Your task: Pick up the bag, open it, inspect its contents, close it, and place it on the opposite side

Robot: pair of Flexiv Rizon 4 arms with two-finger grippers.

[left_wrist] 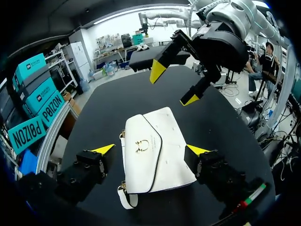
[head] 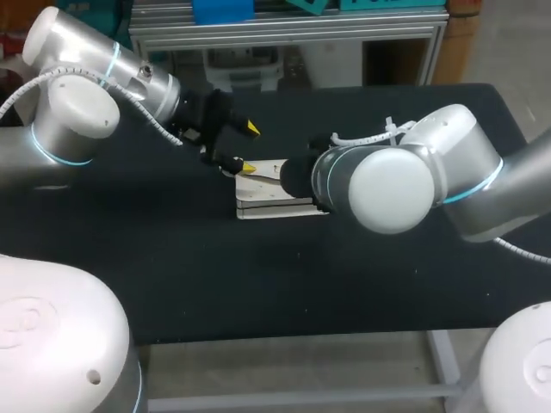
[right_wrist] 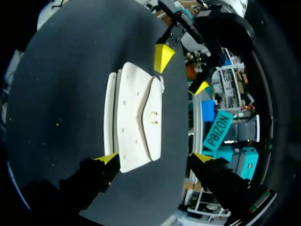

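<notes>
The bag [head: 269,196] lay flat on the table [head: 172,275], near its middle. The left gripper [left_wrist: 150,149] stood over the bag's left end, one finger over it and the other past its back edge; contact could not be determined. The right gripper [right_wrist: 154,157] stood over the bag's right end, fingers likewise placed. The grippers faced each other across the bag.

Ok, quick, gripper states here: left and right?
Left gripper: open, holding nothing, fingers spread over the white bag.
Right gripper: open, holding nothing.
</notes>
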